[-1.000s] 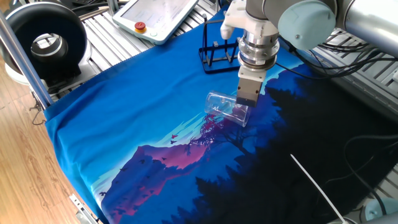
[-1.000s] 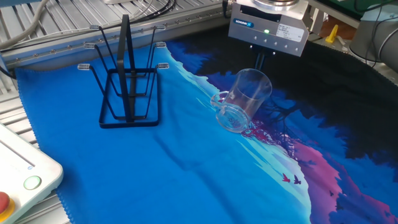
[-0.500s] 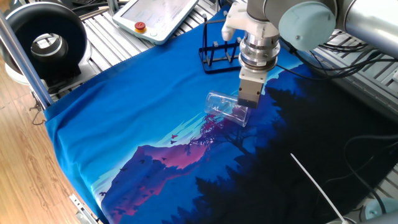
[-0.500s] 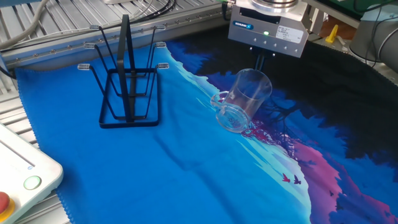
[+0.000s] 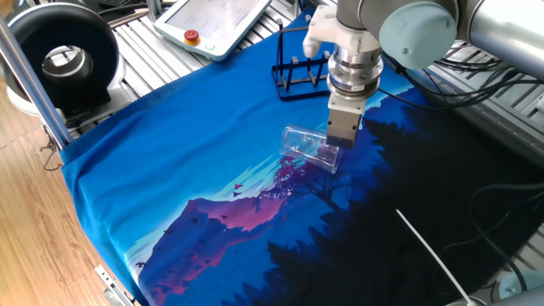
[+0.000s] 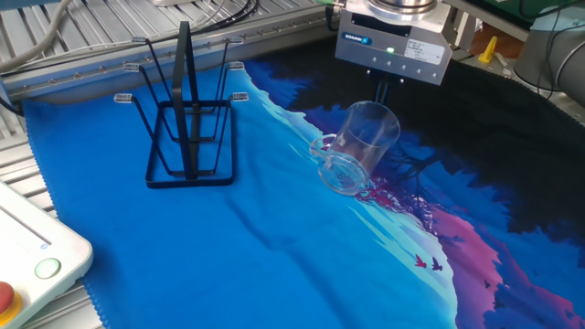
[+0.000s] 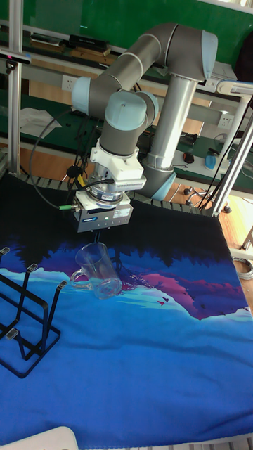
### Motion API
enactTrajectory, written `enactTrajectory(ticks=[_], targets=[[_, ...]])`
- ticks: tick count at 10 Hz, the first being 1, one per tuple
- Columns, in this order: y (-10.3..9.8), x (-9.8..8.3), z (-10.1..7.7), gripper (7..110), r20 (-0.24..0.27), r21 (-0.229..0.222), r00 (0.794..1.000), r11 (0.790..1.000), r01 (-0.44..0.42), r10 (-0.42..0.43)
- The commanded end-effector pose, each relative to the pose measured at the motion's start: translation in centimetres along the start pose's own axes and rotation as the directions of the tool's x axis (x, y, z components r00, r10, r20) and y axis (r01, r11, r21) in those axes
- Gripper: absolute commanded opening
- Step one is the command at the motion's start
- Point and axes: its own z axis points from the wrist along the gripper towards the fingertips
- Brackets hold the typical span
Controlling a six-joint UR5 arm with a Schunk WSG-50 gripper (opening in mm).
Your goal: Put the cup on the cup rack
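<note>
The cup (image 5: 306,146) (image 6: 355,146) (image 7: 95,271) is a clear glass mug with a side handle. It lies on its side on the blue cloth, mouth toward the gripper. My gripper (image 5: 337,141) (image 6: 388,95) (image 7: 105,243) comes straight down onto the mouth, with its thin fingers closed on the rim wall. The cup rack (image 5: 297,75) (image 6: 187,128) (image 7: 24,313) is black wire with upright pegs. It stands on the cloth about a hand's width away from the cup, with nothing on its pegs.
A white pendant (image 5: 217,21) (image 6: 27,265) with a red button lies beyond the rack at the table edge. A black round device (image 5: 64,59) sits off the far-left corner. A white cable (image 5: 433,251) crosses the dark part of the cloth.
</note>
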Motion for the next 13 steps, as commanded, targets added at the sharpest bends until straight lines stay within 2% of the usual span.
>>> enactTrajectory(ticks=[1,13], targets=[[0.16,-0.09,-0.27,7,0.000,-0.005,1.000,1.000,-0.007,0.007],[-0.41,0.58,-0.17,7,-0.022,0.014,1.000,1.000,-0.002,0.003]])
